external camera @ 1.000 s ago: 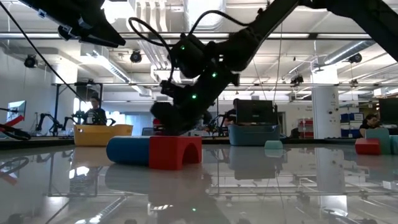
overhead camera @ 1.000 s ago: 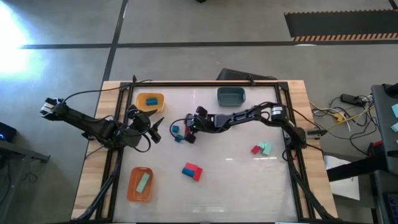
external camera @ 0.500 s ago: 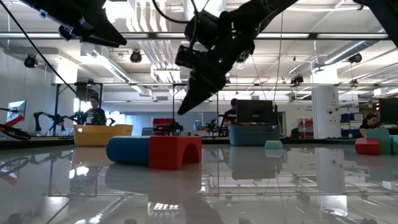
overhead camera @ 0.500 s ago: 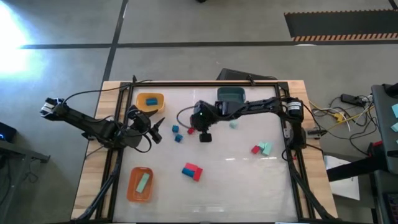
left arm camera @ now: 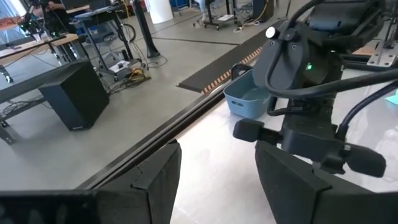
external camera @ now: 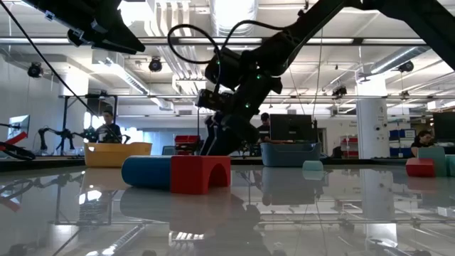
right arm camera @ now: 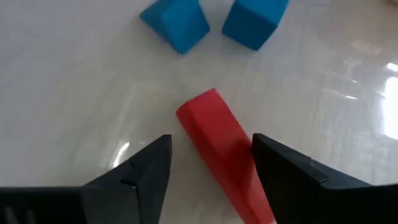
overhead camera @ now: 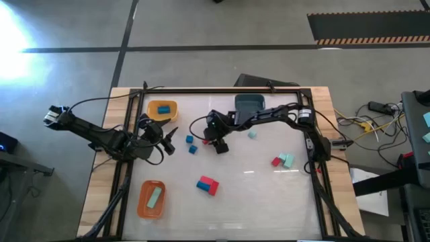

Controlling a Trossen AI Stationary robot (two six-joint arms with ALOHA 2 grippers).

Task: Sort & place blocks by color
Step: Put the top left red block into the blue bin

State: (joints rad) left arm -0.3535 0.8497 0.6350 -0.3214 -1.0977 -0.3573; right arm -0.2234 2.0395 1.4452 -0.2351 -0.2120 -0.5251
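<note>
A red block lies flat on the white table, with two blue blocks just beyond it. My right gripper is open and low over the table. Its fingers stand on either side of the red block's near end; I cannot tell whether they touch it. My left gripper waits open at the table's left, holding nothing. Further blocks lie loose: a mint one, a red and mint pair, and a red and blue pair.
A yellow tray holding a blue block stands at the far left. A dark teal tray is at the far middle. An orange tray holding a mint block is at the near left. A black frame edges the table.
My right gripper rose from beside the blue blocks, swung a little toward the table's right, then came back down over the red block. Its fingers have opened from shut. The blocks lie where they were.
</note>
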